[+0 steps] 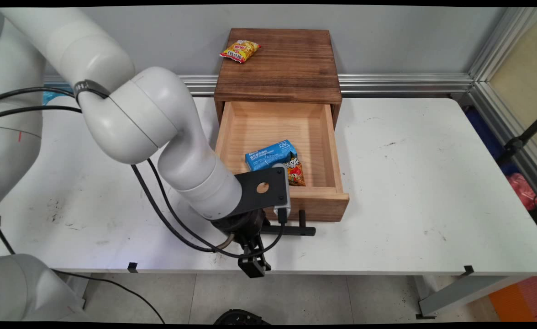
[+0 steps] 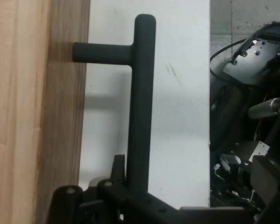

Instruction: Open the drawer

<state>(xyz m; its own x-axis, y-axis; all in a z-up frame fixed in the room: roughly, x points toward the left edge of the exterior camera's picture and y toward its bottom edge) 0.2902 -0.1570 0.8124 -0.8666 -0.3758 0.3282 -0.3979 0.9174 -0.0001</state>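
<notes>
The end effector was held at the handle of the open drawer on the counter; it was not clenched. 1 blue box and 1 packet were seen inside.

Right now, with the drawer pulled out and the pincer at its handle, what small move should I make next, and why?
Probably ease the pincer back off the handle, away from the drawer. It stands wide open, blue box and snack packet showing, so more pulling seems needless. The bar is not clamped, but go slowly.
</notes>
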